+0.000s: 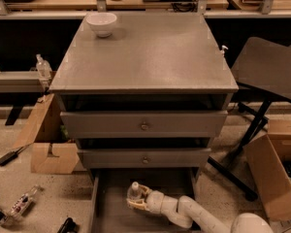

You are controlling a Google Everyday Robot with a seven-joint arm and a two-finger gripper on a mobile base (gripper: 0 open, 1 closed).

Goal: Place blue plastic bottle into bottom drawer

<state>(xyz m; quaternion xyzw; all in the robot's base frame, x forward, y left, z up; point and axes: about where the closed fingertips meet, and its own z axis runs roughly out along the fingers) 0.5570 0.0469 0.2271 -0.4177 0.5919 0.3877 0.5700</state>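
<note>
The bottom drawer (110, 216) is pulled open at the foot of the grey cabinet, showing its plain grey floor. The blue plastic bottle (134, 192) stands upright inside it, near the middle, with its white cap on top. My gripper (138, 202) reaches in from the lower right on the white arm (194, 215). Its fingers are opening around the bottle's lower body, hiding the label. The two upper drawers (144, 125) with brass knobs are nearly shut.
A white bowl (102, 23) sits on the cabinet top. A cardboard box (49, 147) stands left of the cabinet, another (275, 178) at the right. A black folding table (269, 72) stands to the right. A small bottle (22, 203) lies on the floor at the left.
</note>
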